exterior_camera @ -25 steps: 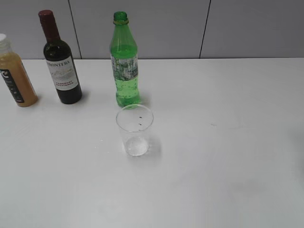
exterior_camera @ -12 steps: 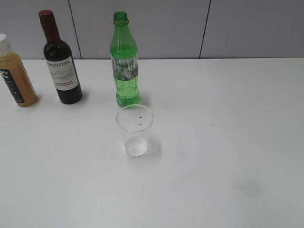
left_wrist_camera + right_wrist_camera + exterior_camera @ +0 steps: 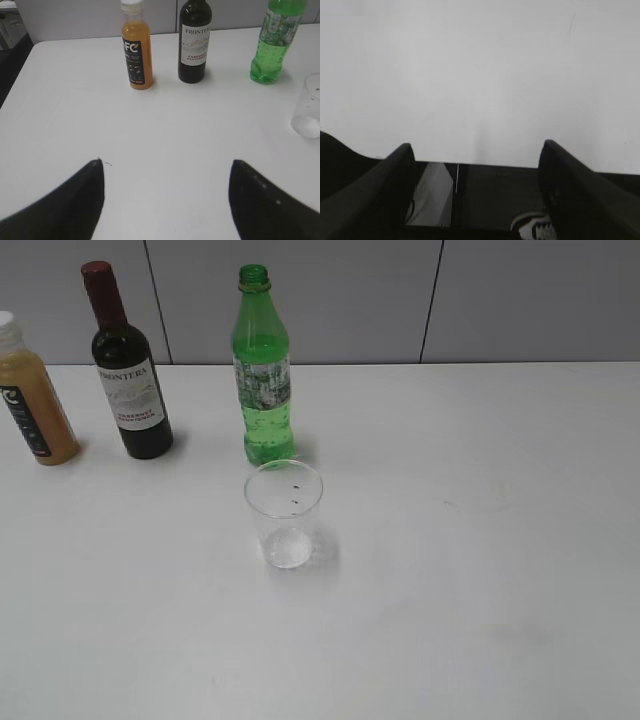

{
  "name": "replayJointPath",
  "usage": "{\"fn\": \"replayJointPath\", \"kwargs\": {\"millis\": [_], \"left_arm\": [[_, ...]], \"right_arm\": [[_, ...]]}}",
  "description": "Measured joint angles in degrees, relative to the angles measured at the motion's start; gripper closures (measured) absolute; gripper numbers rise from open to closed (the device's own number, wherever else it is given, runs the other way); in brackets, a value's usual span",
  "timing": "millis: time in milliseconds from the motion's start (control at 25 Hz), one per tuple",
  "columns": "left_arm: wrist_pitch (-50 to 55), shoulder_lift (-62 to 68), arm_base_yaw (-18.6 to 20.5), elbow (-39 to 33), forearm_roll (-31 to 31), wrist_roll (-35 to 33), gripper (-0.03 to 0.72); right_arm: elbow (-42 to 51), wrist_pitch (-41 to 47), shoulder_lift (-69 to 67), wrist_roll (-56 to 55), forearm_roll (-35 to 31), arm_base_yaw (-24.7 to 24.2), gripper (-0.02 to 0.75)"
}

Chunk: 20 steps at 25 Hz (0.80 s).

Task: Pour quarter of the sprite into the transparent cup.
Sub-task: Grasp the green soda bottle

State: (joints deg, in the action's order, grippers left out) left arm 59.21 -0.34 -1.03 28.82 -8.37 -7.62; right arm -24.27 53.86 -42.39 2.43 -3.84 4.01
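Note:
The sprite (image 3: 264, 380), a tall green bottle with its cap off, stands upright at the back of the white table (image 3: 480, 540). It also shows in the left wrist view (image 3: 272, 42) at the top right. The transparent cup (image 3: 285, 513) stands empty just in front of it, and at the right edge of the left wrist view (image 3: 308, 106). My left gripper (image 3: 166, 165) is open and empty above the table, well short of the bottles. My right gripper (image 3: 476, 147) is open and empty over the table's front edge. Neither gripper shows in the exterior view.
A dark wine bottle with a red cap (image 3: 128, 375) and an orange juice bottle (image 3: 32, 400) stand left of the sprite; both show in the left wrist view, the wine bottle (image 3: 193, 42) and the juice bottle (image 3: 136, 47). A grey wall runs behind the table.

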Motion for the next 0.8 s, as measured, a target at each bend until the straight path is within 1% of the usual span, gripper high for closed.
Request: {"fn": "replayJointPath", "kwargs": {"millis": [400, 800], "left_arm": [[0.0, 0.0, 0.0, 0.0, 0.0, 0.0, 0.099], [0.0, 0.0, 0.0, 0.0, 0.0, 0.0, 0.099]], "right_arm": [[0.18, 0.08, 23.28, 0.0, -0.07, 0.0, 0.153], [0.39, 0.15, 41.34, 0.0, -0.07, 0.0, 0.153]]}}
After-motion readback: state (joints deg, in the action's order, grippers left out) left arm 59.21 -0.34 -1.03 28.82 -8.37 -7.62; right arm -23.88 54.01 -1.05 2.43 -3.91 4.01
